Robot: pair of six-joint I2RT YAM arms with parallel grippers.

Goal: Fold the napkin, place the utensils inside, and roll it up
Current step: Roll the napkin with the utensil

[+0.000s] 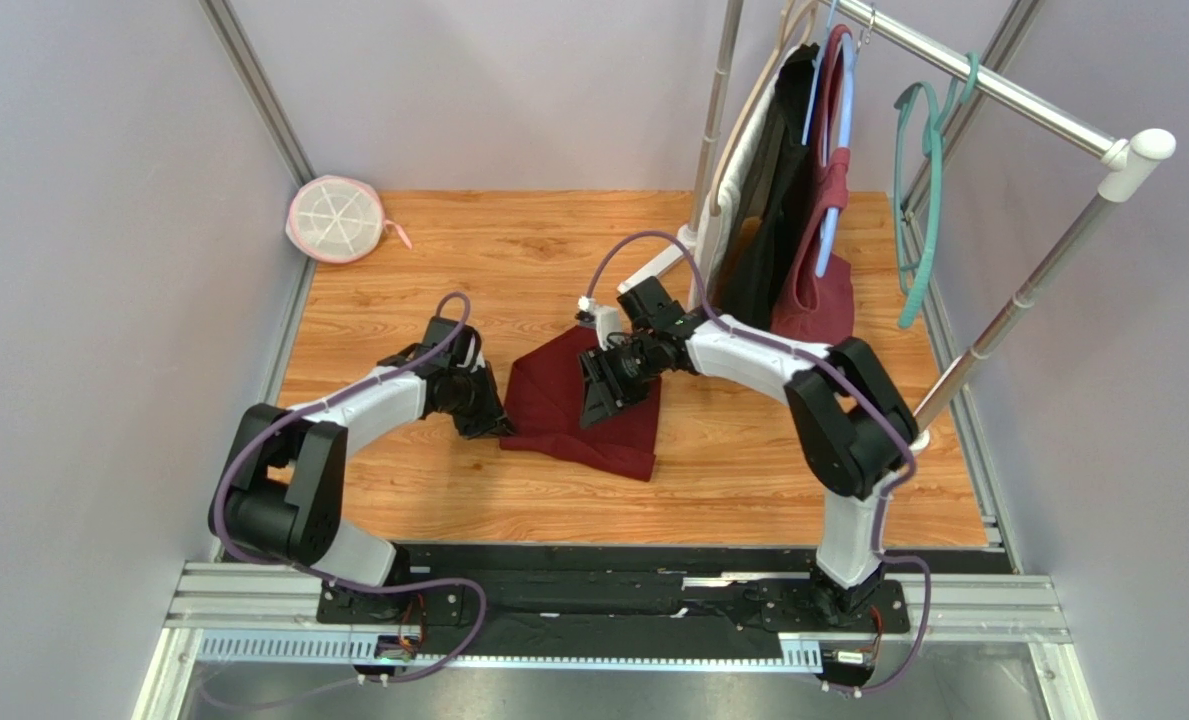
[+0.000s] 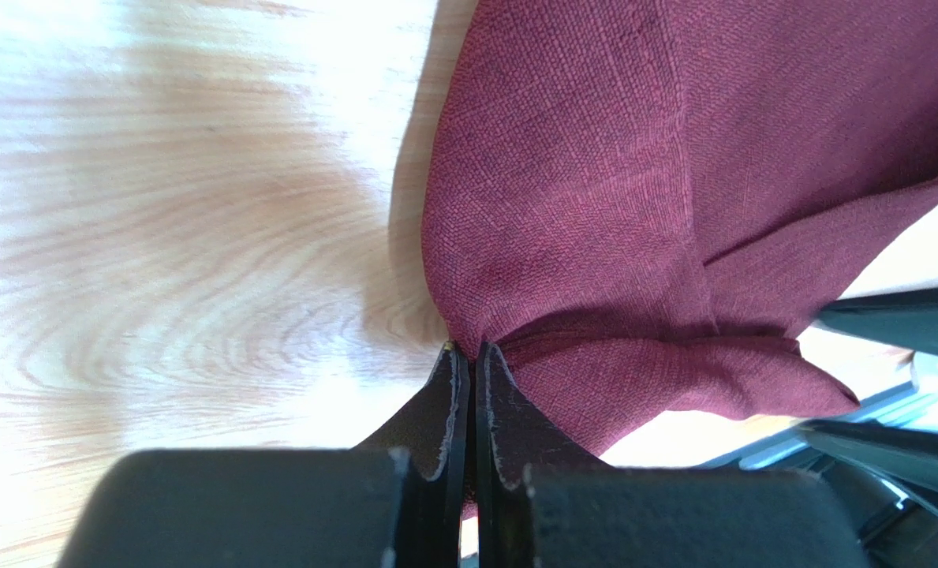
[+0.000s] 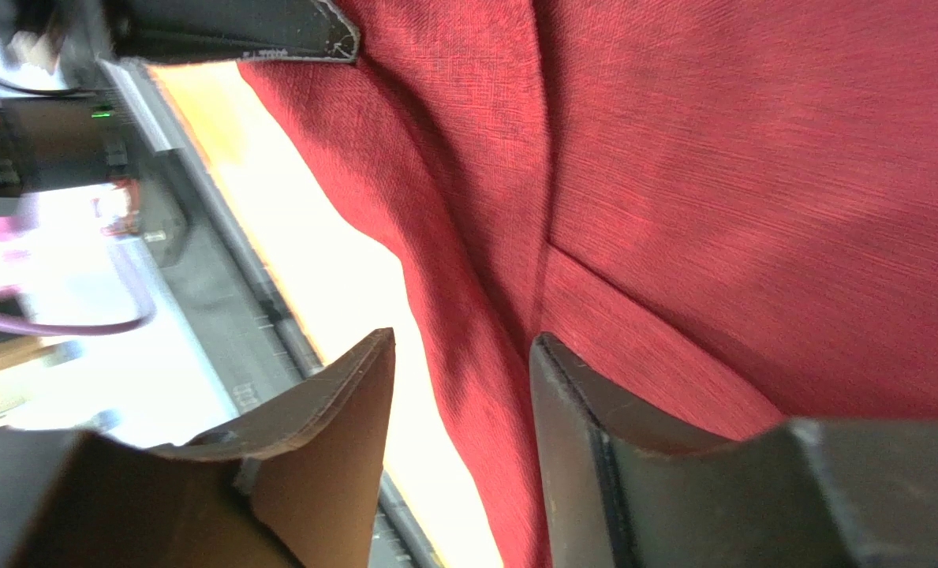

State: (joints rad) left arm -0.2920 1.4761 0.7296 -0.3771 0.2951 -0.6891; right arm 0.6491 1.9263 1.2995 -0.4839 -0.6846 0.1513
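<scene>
Seen from above, the napkin (image 1: 585, 408) lies partly folded at the middle of the worktop (image 1: 405, 300). The left gripper (image 1: 495, 417) is at its left corner and the right gripper (image 1: 603, 393) over its middle.

Only the left wrist view shows that the left fingers are pressed together, pinching a gathered corner.

The right wrist view shows spread jaws, holding nothing.

The cloth looks light and limp; I think corners are best to grasp.

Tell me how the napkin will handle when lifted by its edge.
Likely floppy: the napkin bunches into soft folds where the left gripper pinches it. It looks like thin, probably light cloth, so it should drape and sag when raised. Its coarse weave probably resists slipping.
</scene>
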